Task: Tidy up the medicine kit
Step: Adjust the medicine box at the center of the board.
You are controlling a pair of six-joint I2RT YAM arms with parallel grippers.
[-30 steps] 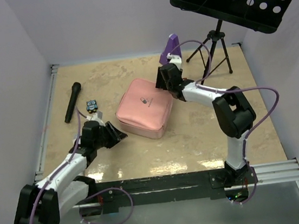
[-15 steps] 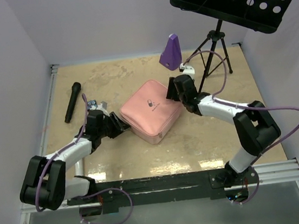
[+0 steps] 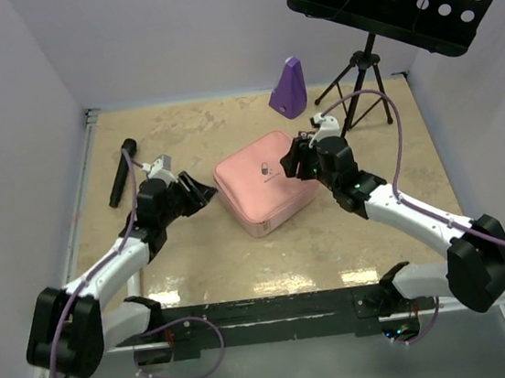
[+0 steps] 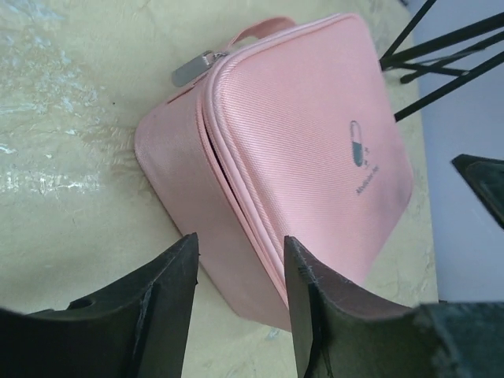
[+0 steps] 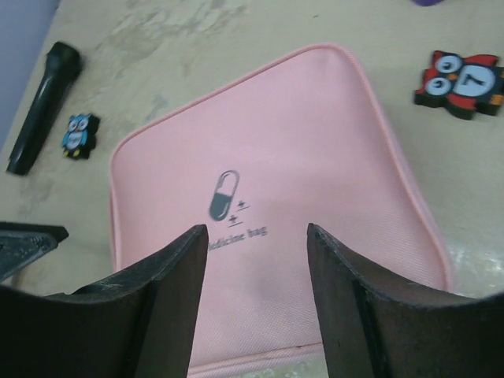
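Both my arms reach inward, fingers parted.
My left arm (image 3: 114,266) stretches low from its base, forward and to the right, and my left fingers (image 4: 161,303) stand apart, gripping nothing. My right arm (image 3: 412,215) stretches forward and to the left, wrist tipped down, right fingers (image 5: 161,299) likewise spread and empty.

Robotics lab test cell: plain white walls (image 3: 170,42) enclosed a beige table (image 3: 217,124), where a left arm (image 3: 114,266) and a right arm (image 3: 412,215) stood bolted to a black rail (image 3: 276,308).
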